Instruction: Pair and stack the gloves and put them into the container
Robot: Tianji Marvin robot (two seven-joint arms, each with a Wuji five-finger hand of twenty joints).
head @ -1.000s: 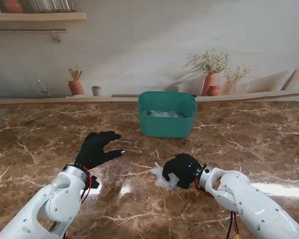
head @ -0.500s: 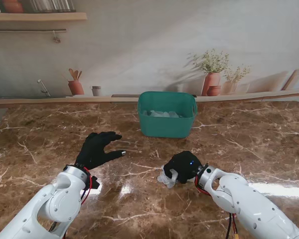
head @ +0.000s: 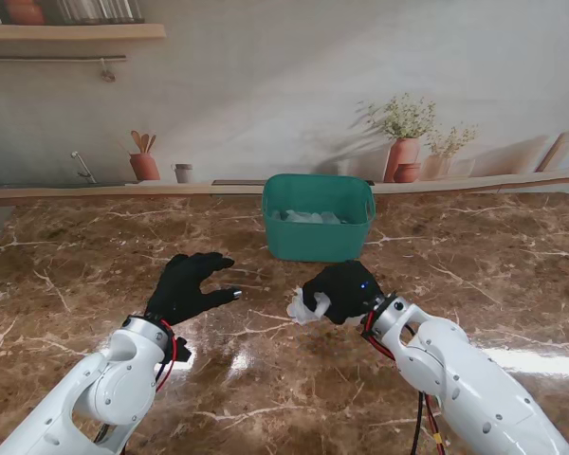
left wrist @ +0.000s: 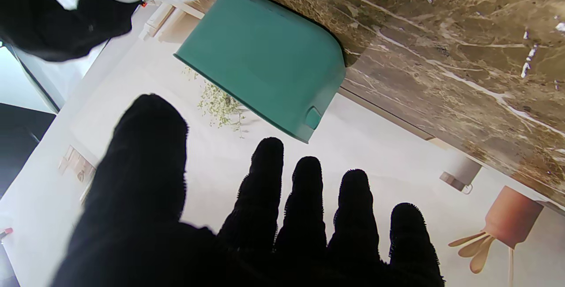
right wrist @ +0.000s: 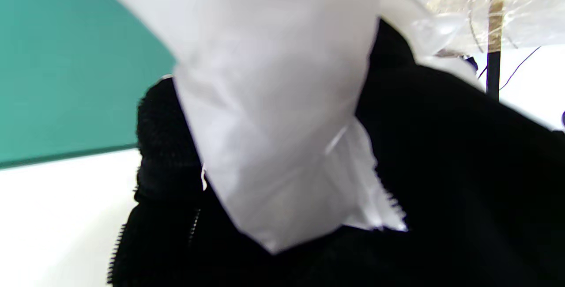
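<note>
We see white plastic gloves clamped in our right hand, off the marble table, just nearer to us than the green container, more gloves inside it, left hand left of container, fingers spread, holding nothing

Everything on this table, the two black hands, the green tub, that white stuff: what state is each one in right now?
Left hand: open, fingers spread, holding nothing, over the table.
Right hand: shut on the bundle of clear plastic gloves, on my side of the tub.
Plastic gloves: crumpled, gripped, sticking out of the right hand's fingers.
Green container: upright, no lid, some pale gloves already inside.
Marble table: glossy.
</note>
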